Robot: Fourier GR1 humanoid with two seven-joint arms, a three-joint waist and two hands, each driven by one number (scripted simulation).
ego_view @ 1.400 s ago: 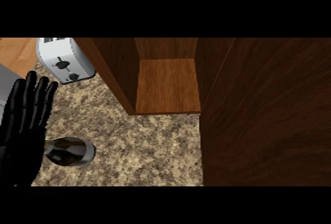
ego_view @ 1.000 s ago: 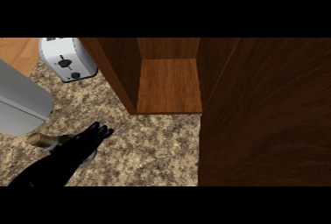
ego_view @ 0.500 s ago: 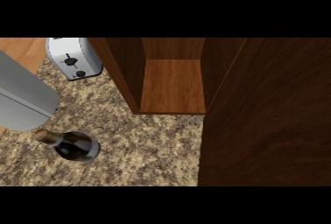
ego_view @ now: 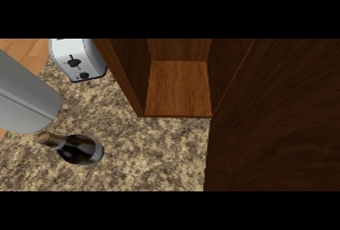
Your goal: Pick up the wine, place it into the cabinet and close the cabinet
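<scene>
The wine bottle (ego_view: 74,148) stands on the speckled counter at the lower left, dark glass with a tan cork end pointing up-left. A grey object (ego_view: 23,99) crosses the left edge just above the bottle; its lower end lies close to the bottle's neck. The wooden cabinet (ego_view: 178,88) is open at the top centre, and its inner shelf is bare. Its dark door (ego_view: 279,121) stands swung out and fills the right side. Neither hand is visible.
A white toaster (ego_view: 78,59) stands at the upper left, next to the cabinet's left wall. Speckled granite counter (ego_view: 153,152) stretches between the bottle and the open door. A strip of orange wood floor (ego_view: 20,48) shows at the far upper left.
The black left hand, raised open at the left and then lowered over the bottle, has gone out of view. No part of the arm remains. The bottle now shows uncovered.
</scene>
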